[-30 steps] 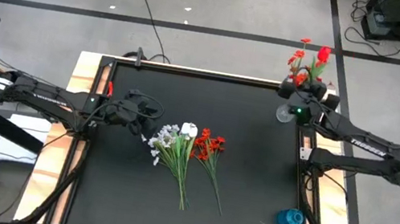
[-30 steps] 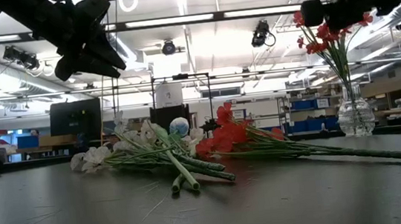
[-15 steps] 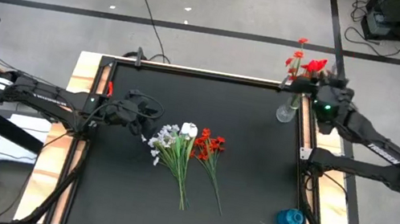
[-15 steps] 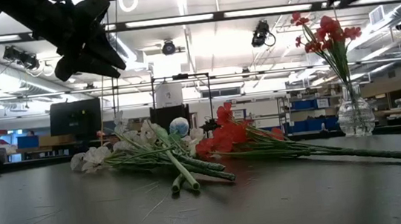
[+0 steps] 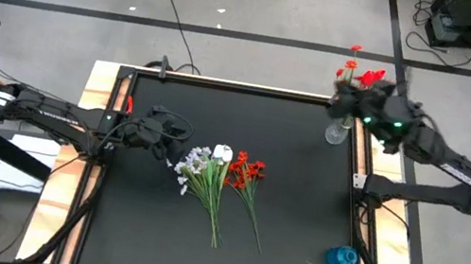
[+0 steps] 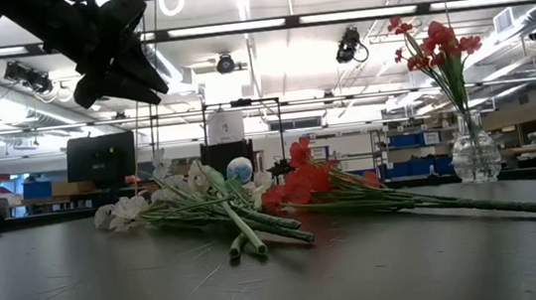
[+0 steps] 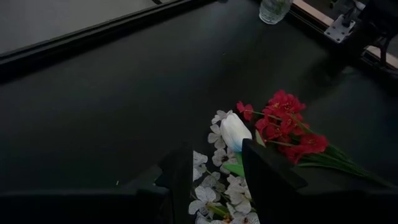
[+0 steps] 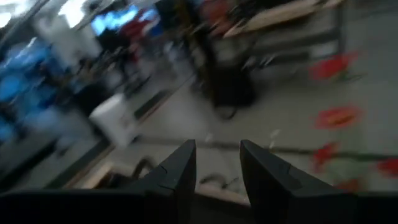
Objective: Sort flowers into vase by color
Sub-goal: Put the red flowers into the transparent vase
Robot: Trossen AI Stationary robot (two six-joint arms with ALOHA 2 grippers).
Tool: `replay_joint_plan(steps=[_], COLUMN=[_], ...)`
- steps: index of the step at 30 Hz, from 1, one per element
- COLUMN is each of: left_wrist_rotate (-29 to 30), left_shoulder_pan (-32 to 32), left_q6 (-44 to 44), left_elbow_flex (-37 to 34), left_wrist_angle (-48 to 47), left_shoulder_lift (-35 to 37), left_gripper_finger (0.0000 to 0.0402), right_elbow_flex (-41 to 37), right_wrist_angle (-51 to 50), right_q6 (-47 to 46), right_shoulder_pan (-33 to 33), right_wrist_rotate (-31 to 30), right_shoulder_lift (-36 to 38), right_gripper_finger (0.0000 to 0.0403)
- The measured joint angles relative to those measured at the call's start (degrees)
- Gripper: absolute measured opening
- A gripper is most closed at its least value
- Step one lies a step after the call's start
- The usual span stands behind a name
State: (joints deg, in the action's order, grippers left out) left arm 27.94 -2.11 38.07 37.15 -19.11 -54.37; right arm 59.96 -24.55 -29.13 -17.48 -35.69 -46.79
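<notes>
In the middle of the dark surface [image 5: 151, 233], the white and pale-blue flowers [image 5: 199, 166] and the red flowers [image 5: 248, 171] lie untouched. The left pincer [image 5: 179, 138] hovers open beside them, left of centre. Toward the upper right, several red stems [image 6: 435, 47] now stand in the glass vase [image 5: 337, 133]; the right pincer [image 5: 343, 91] has let go, open and empty, and lifted away. Several red stems sorted.

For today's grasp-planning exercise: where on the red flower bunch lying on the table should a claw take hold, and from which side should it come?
Grip the red flower bunch on its thin bare stalks, below the blooms. It lies flat beside the white flowers, blooms toward the far edge, so coming straight down from above, fingers straddling the stalks, looks best. The right claw, open near the glass vase, seems the natural choice.
</notes>
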Motion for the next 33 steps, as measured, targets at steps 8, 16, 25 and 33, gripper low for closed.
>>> replay_joint_plan(steps=[8, 16, 25, 33], left_wrist_rotate=[0.0, -0.4, -0.5, -0.6], left_shoulder_pan=[0.0, 0.0, 0.0, 0.0], left_q6=[-0.1, 0.3, 0.1, 0.1], left_elbow_flex=[0.0, 0.0, 0.0, 0.0], left_wrist_angle=[0.0, 0.0, 0.0, 0.0], left_shoulder_lift=[0.0, 0.0, 0.0, 0.0], left_gripper_finger=[0.0144, 0.0144, 0.0144, 0.0144], right_elbow_flex=[-0.1, -0.1, -0.1, -0.1], right_wrist_angle=[-4.0, -6.3, -5.5, 0.3], right_q6=[-10.7, -16.5, -24.3, -24.2], right_shoulder_pan=[9.1, 17.4, 23.2, 25.0], right_wrist_rotate=[10.7, 21.0, 32.1, 39.5], right_shoulder_lift=[-13.5, -26.7, -40.8, -49.8], right_gripper_finger=[0.0134, 0.0136, 0.0180, 0.0223])
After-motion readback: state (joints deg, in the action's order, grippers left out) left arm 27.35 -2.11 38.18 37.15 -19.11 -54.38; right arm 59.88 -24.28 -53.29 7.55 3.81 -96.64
